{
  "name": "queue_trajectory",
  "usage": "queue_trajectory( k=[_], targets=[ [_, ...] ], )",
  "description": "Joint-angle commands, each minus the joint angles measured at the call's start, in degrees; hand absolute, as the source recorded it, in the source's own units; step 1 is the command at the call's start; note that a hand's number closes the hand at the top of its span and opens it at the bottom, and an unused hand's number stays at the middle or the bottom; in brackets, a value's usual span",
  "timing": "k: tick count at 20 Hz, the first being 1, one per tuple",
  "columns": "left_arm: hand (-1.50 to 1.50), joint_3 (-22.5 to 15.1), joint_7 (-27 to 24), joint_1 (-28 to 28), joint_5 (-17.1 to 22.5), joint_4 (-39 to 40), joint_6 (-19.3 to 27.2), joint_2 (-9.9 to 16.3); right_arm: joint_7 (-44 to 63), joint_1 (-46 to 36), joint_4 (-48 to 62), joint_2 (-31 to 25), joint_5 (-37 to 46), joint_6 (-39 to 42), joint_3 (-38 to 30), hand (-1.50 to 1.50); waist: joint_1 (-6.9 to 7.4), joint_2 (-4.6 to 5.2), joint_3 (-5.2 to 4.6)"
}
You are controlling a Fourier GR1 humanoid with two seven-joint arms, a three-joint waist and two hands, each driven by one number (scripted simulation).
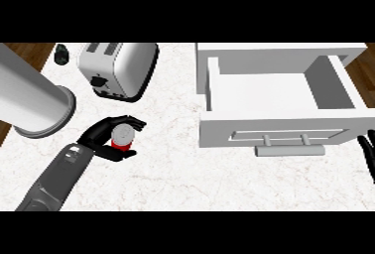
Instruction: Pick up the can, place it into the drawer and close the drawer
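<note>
While its grey forearm angled up from below, the black left hand (102,136) curled round the small red-and-silver can (122,137); right hand's fingers (366,154) unclear.

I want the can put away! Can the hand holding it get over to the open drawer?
Probably yes. The left hand is curled round the can, and only bare counter lies between it and the open drawer.

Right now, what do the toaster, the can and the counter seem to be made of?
The toaster looks like brushed metal with a black base and lever. The can, in the left hand, shows a silvery metal-like lid and red side. The counter resembles pale veined marble, though it could be laminate.
</note>
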Motion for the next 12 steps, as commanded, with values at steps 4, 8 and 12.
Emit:
queue_trajectory(
  k=[4,8,12],
  targets=[
    [1.50,0.6,-1.7,-1.4,2.1,-0.3,-8.5,-3.1,-0.7,1.5,0.3,-1.2,-4.1,2.0,-3.3,-1.50,-0.06,-0.15,0.04],
    [1.50,3.0,-0.5,2.4,5.2,-3.0,-5.9,-1.6,0.3,4.0,-3.3,0.7,-1.7,1.0,-1.3,-1.50,0.89,-0.42,0.07],
    [1.50,16.1,4.6,5.4,15.8,0.1,13.3,-0.5,0.9,2.7,-2.7,0.6,-0.8,-0.6,-1.9,-1.50,3.47,-0.83,0.09]
  ],
)
